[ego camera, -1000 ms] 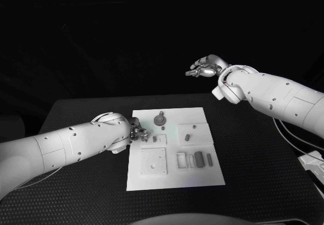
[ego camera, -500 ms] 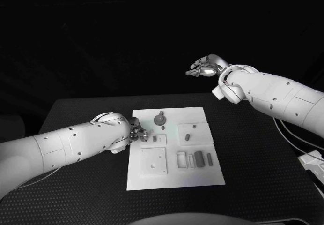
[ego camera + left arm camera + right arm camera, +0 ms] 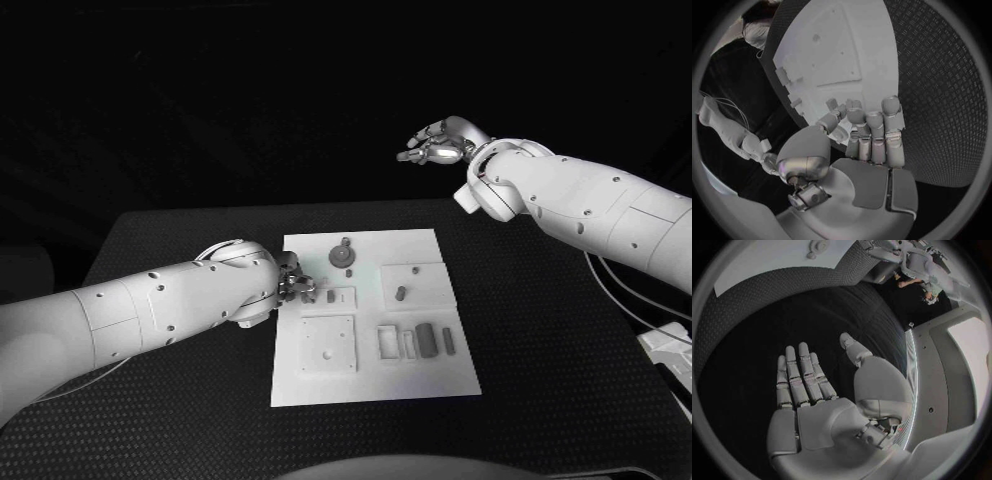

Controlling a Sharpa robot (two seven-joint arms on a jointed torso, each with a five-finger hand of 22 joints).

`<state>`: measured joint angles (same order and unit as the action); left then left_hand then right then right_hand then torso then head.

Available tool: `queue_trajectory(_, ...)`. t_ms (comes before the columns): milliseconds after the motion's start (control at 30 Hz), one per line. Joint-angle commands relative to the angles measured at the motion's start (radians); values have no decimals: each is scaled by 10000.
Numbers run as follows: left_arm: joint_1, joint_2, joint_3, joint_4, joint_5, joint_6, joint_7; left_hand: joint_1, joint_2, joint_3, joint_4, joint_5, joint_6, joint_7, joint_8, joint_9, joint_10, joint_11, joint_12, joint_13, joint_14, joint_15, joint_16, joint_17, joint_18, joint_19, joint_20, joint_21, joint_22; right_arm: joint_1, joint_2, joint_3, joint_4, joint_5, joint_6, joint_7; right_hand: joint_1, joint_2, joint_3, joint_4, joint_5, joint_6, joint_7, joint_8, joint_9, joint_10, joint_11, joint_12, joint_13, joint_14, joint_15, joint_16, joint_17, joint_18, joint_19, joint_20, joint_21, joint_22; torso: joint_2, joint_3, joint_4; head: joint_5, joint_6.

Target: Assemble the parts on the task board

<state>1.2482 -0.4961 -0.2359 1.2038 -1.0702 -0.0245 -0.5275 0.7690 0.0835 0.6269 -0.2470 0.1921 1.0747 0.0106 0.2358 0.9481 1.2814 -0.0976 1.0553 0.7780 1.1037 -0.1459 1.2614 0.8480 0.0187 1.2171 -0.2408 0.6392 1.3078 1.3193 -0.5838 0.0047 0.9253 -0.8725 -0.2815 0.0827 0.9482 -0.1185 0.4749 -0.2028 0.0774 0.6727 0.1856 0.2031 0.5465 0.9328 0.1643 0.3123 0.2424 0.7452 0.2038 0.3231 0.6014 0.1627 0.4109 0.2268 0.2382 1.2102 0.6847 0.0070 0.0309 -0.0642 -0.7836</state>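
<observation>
The white task board [image 3: 378, 372] lies in the middle of the black table. On it are a round grey part [image 3: 342, 255], a small part [image 3: 400, 293], two dark bars [image 3: 430, 340] and a square plate [image 3: 327, 345]. My left hand [image 3: 297, 287] is low over the board's left edge, beside a small part [image 3: 333, 296]. In the left wrist view its fingers [image 3: 873, 130] are bent together over the board [image 3: 842, 45], the thumb close to them; whether they pinch anything is hidden. My right hand [image 3: 437, 143] is raised beyond the table's far edge, fingers [image 3: 798, 375] spread, holding nothing.
Black table [image 3: 548, 330] extends on both sides of the board. A rectangular frame [image 3: 389, 342] lies on the board next to the dark bars. White cables [image 3: 642, 330] hang off the table's right edge.
</observation>
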Motion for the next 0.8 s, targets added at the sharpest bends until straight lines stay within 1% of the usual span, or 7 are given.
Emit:
queue_trajectory(33,-16,32,-9,2,-42,230,-25,-308,-306,-152,171,-23,269,-159,2840,934,212,-122,-29,-9,25,-4,6,7,308,12,-8,34,215,-1,4,1,10,-31,121,121,106,14,-30,20,20,-70,666,62,-11,-3,63,-48,-11,-62,41,-54,-11,-200,77,-7,-62,14,-4,5,-3,8,-15)
queue_trajectory(67,-16,38,-9,1,-42,223,-21,-423,-280,-327,133,197,278,-153,2826,911,207,-116,-26,-3,21,-4,12,15,310,4,-8,40,220,-1,8,1,6,-31,125,121,106,15,-30,20,20,-70,666,62,-11,-3,63,-48,-12,-62,41,-54,-11,-200,77,-7,-63,14,-4,6,-4,10,-14)
queue_trajectory(100,-16,46,-9,1,-42,203,-17,-503,-290,-467,99,260,283,-153,2814,891,201,-116,-27,0,14,-6,10,17,315,-4,-9,42,219,-1,9,1,6,-31,127,122,106,15,-30,20,20,-70,666,63,-11,-3,63,-48,-12,-62,41,-54,-12,-200,77,-7,-63,14,-4,8,-4,11,-15)
queue_trajectory(267,-17,85,-9,7,-42,164,49,-837,-552,-807,233,99,344,-176,2814,846,211,-135,-30,1,20,-14,8,23,330,-13,-16,29,209,-1,13,1,-1,-31,135,122,107,15,-31,20,20,-70,666,64,-12,-3,63,-48,-16,-64,42,-55,-13,-201,77,-7,-68,17,-4,9,-3,20,-28)
queue_trajectory(433,-17,124,-9,-3,-43,77,78,-1165,-892,-1004,416,-207,393,-214,2846,829,224,-171,-37,-4,35,-33,3,27,360,-9,-35,9,204,-1,16,1,0,-31,135,120,109,15,-31,19,20,-71,666,65,-13,-3,63,-48,-19,-66,42,-57,-15,-202,76,-8,-71,20,-4,5,-7,23,-21)
queue_trajectory(467,-17,137,-9,-20,-46,75,91,-1215,-962,-1003,463,-518,390,-225,2857,823,225,-183,-39,-4,35,-45,-3,28,375,-7,-44,-3,204,-1,17,1,0,-31,133,119,110,15,-31,18,20,-71,665,65,-13,-3,63,-48,-20,-67,43,-57,-15,-202,76,-8,-72,21,-5,6,-11,26,-14)
queue_trajectory(800,-17,82,-8,2,-96,156,141,-1239,-1046,-1003,484,-611,409,-235,2882,828,232,-190,-35,-2,42,-50,-1,32,379,-1,-47,-6,205,-2,12,1,0,-30,130,125,116,18,-30,15,20,-71,665,67,-14,-1,63,-47,-26,-70,44,-59,-17,-203,75,-8,-78,26,-8,-4,-1,2,-27)
